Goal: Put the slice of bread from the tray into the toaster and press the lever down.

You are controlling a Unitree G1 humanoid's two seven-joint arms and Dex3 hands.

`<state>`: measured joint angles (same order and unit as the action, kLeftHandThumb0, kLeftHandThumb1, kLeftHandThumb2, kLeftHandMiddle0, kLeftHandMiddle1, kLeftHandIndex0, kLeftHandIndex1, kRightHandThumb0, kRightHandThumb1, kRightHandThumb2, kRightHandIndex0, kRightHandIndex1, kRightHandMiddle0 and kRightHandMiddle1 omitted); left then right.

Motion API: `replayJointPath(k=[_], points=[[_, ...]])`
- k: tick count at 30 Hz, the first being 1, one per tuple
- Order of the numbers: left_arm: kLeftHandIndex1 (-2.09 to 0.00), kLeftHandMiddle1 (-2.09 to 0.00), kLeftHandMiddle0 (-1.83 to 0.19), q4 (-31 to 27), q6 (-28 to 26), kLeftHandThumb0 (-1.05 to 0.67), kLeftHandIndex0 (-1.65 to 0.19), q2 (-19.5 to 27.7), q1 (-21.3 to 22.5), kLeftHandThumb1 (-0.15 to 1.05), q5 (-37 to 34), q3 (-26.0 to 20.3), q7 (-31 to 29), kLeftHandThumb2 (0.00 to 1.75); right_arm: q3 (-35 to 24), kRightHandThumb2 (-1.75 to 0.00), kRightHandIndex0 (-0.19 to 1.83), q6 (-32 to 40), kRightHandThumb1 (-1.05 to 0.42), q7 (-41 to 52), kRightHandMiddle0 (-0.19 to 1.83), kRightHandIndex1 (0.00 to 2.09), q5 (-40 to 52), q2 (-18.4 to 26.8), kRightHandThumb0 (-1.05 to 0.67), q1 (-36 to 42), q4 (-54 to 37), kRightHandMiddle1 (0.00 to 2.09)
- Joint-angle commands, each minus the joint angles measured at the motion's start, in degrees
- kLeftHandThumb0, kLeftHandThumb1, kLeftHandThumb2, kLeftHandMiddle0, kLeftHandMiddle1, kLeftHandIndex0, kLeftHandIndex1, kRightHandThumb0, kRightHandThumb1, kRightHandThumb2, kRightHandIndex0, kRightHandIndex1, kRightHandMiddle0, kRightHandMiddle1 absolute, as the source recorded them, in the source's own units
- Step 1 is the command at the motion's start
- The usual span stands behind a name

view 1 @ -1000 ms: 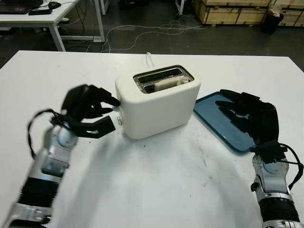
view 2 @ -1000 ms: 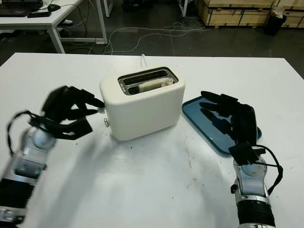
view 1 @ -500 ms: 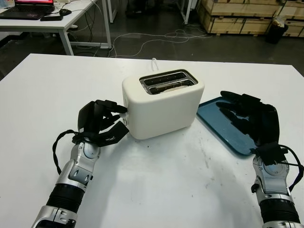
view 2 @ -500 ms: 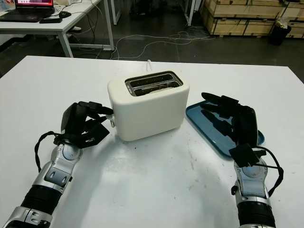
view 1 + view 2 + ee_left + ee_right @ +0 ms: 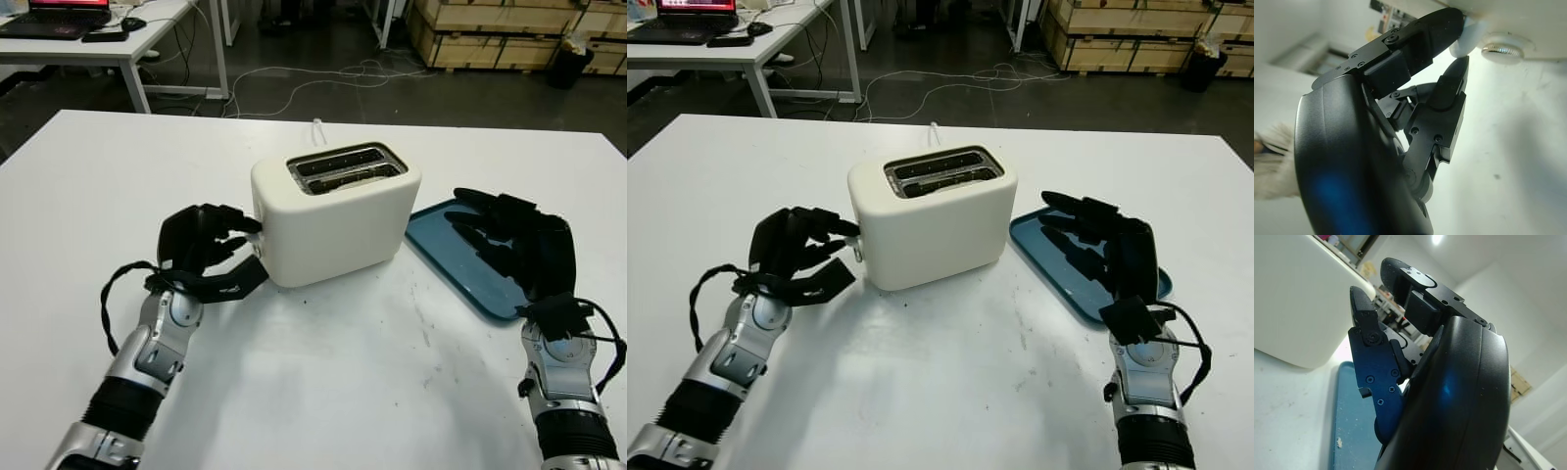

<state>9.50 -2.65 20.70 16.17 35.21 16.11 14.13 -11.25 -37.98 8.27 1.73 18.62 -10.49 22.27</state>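
1. One fingertip of the left hand (image 5: 201, 253), curled and holding nothing, is laid on the lever (image 5: 1463, 40) at the toaster's (image 5: 338, 211) left end.
2. Bread appears seated low in the slots, toaster's long axis running left-right.
3. The right hand (image 5: 514, 240), open, is held over the tray (image 5: 460, 257), right of the toaster.

Two head-mounted eyes look forward and down over the white table (image 5: 323, 392), both taking in the toaster (image 5: 335, 211) and blue tray (image 5: 1070, 269), while each wrist camera peers close past its own black hand toward the toaster's side.
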Motion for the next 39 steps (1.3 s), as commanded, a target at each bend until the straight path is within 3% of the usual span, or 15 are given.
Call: replayJointPath(k=[1,4,8,12,23,27,30,34,39], points=[[-0.04,-1.22,-0.83,1.53,0.19,-0.09,-1.19,-1.06,-3.32,0.85,2.1,6.55,-7.32,0.0,-0.64,-0.02,1.15,-1.21,-0.92,-0.13,0.98,0.01,1.0,-0.04,-0.31,-0.22,-0.69,0.0],[-0.04,-1.33,-0.78,-1.19,-0.75,-0.09,-1.19,0.33,-3.51,0.85,1.71,7.0,-10.73,0.01,-0.76,-0.02,1.13,-1.02,-0.92,-0.51,0.98,0.01,0.21,0.31,-0.3,-0.04,-0.79,0.0],[-0.02,-1.09,-0.84,-2.54,-1.74,-0.12,-1.18,0.79,-3.56,0.86,2.76,8.56,-12.94,0.0,-0.96,-0.02,1.13,-0.69,-0.92,-0.55,0.98,0.0,0.02,0.46,-0.3,0.09,-1.21,0.0],[-0.01,-1.01,-0.84,-3.88,-4.59,-0.13,-1.16,-0.13,-3.83,0.87,3.04,9.19,-15.28,0.01,-1.16,-0.02,1.14,-1.31,-0.92,-0.39,0.98,0.01,-0.03,0.6,-0.3,0.07,-1.03,0.0],[-0.01,-0.99,-0.81,-1.53,-4.08,-0.15,-1.17,0.28,-2.39,0.89,2.24,9.68,-15.98,0.01,-1.73,-0.03,1.13,-1.81,-0.92,0.04,0.98,0.0,0.28,1.27,-0.35,0.04,-0.52,0.0],[0.0,-1.05,-0.77,4.95,-5.38,-0.09,-1.12,-3.77,1.43,0.91,2.43,11.22,-15.53,0.01,-2.01,-0.02,1.14,-1.4,-0.92,-0.09,0.99,0.01,-0.18,1.61,-0.34,0.48,-0.99,0.0],[0.0,-1.06,-0.72,14.07,-10.39,-0.06,-1.08,-10.9,5.45,0.92,4.7,13.84,-14.6,0.01,-2.05,-0.02,1.14,-1.11,-0.92,0.79,0.99,0.01,0.85,1.72,-0.33,0.64,-0.65,0.0],[-0.02,-0.86,-0.72,25.91,-13.61,-0.03,-1.07,-17.52,7.82,0.87,5.98,16.75,-16.88,0.0,-2.17,-0.02,1.14,-1.29,-0.92,1.22,0.99,0.01,0.58,2.51,-0.32,0.67,-0.18,0.0],[-0.04,-0.81,-0.75,27.45,-14.37,-0.02,-1.11,-18.24,8.35,0.87,5.92,16.86,-18.88,0.01,-2.23,-0.02,1.15,-1.24,-0.92,1.99,0.99,0.01,1.14,2.79,-0.32,0.37,-0.01,0.0]])
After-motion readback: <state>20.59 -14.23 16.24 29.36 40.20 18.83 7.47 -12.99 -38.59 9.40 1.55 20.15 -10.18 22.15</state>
